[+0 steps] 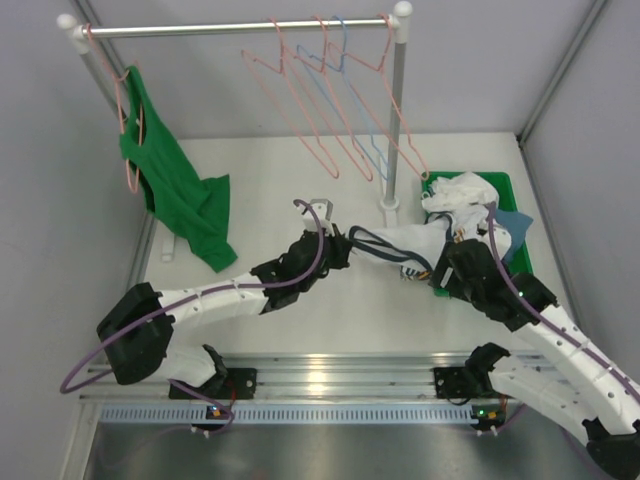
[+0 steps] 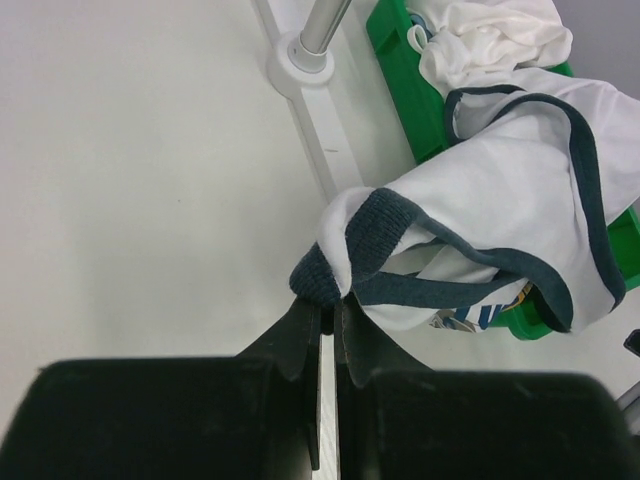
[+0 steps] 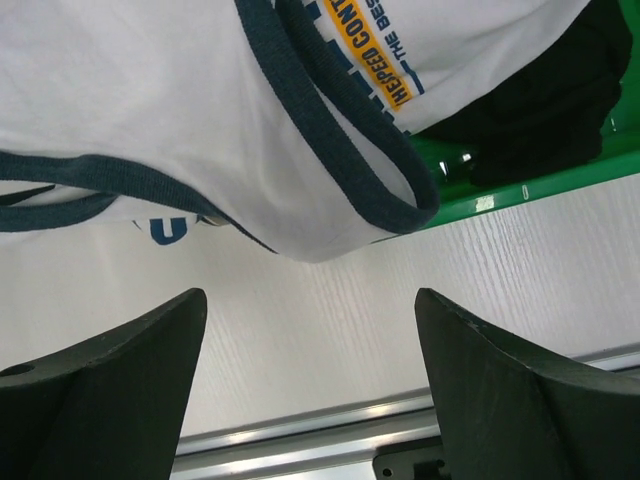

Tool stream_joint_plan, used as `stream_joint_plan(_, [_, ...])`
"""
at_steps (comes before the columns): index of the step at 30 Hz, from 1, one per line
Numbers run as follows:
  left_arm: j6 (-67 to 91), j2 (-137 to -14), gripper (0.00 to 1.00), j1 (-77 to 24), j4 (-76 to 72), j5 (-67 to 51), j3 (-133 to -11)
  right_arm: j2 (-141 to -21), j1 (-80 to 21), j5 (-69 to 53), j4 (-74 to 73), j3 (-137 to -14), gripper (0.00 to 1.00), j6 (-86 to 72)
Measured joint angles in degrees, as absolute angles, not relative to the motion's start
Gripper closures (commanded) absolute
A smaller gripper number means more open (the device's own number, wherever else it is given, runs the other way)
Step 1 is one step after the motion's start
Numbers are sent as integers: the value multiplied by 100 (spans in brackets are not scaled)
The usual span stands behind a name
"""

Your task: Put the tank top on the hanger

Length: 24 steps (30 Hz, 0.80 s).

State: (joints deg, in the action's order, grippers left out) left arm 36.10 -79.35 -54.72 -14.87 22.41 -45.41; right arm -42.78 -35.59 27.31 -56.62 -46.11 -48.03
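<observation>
While the left gripper (image 2: 328, 318) is clamped on the navy trim of the tank top (image 2: 500, 190), the right gripper (image 3: 310, 300) stands near it with jaws wide apart, empty.

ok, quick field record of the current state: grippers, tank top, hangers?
left gripper: shut, pinching the navy trim of the tank top
right gripper: open, jaws wide beside the shirt, holding nothing
tank top: stretched from the green bin toward the left gripper
salmon hangers: hanging on the rail, none taken
task: shirt not yet on a hanger
</observation>
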Motion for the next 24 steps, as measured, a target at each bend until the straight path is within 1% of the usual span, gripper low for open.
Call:
stream_joint_plan(4, [3634, -7931, 100, -5463, -1485, 2241, -4541, -4368, -3553, 2899, -5557, -4543, 22, -4786])
stream_joint_plan(10, [3653, -7924, 100, -5435, -1413, 2241, -4541, -4858, -3350, 2902, -5260, -4477, 22, -4543])
stream_joint_plan(15, [3656, -7922, 100, -5387, -1271, 2239, -4541, -5052, -2908, 2803, -4871, -4300, 21, -4287])
stream_joint_plan(17, [3653, -7913, 100, -5369, -1219, 2237, -4541, -5026, -2759, 2709, -4716, -4158, 26, -4209])
stream_joint_plan(18, [3653, -7900, 100, -5365, -1190, 2237, -4541, -5022, -2718, 2665, -4659, -4101, 38, -4189])
stream_joint_plan(20, [3651, -7861, 100, -5360, -1175, 2237, -4541, -4993, -2683, 2565, -4525, -3983, 51, -4115])
stream_joint_plan(21, [3649, -7839, 100, -5360, -1173, 2237, -4541, -4965, -2681, 2526, -4473, -3935, 65, -4101])
stream_joint_plan(23, [3647, -7793, 100, -5358, -1175, 2233, -4541, -4884, -2681, 2429, -4397, -3887, 81, -4053])
stream_joint_plan(24, [3636, -7776, 100, -5358, -1173, 2228, -4541, -4845, -2681, 2388, -4375, -3889, 91, -4045])
